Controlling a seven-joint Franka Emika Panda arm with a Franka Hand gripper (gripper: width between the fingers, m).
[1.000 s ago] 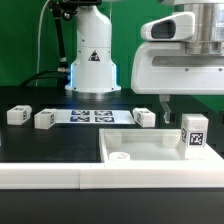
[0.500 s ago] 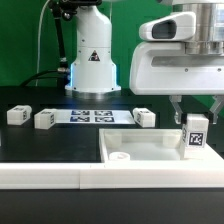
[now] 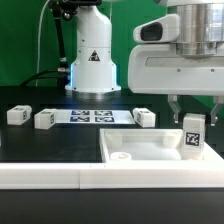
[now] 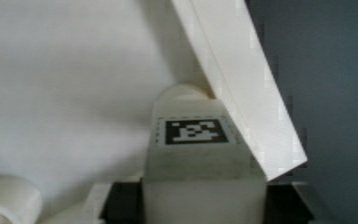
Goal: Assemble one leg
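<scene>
The leg (image 3: 193, 135), a small white block with a black-and-white tag, stands upright over the exterior view's right end of the large flat white square part (image 3: 140, 148). My gripper (image 3: 196, 112) reaches down from above, one finger on each side of the leg. In the wrist view the leg (image 4: 197, 150) fills the gap between the two dark pads (image 4: 123, 205), which press its sides, so the gripper (image 4: 197, 205) is shut on it. The square part's raised rim (image 4: 247, 80) runs beside the leg. I cannot tell whether the leg's foot touches the part.
Three more white tagged blocks lie on the black table: two on the exterior view's left (image 3: 18, 116) (image 3: 45, 119), one near the middle (image 3: 145, 117). The marker board (image 3: 92, 115) lies between them. The robot base (image 3: 93, 60) stands behind. A round socket (image 3: 122, 157) shows in the square part.
The gripper has closed on the leg. The leg has turned slightly, so its tag faces the camera more squarely.
</scene>
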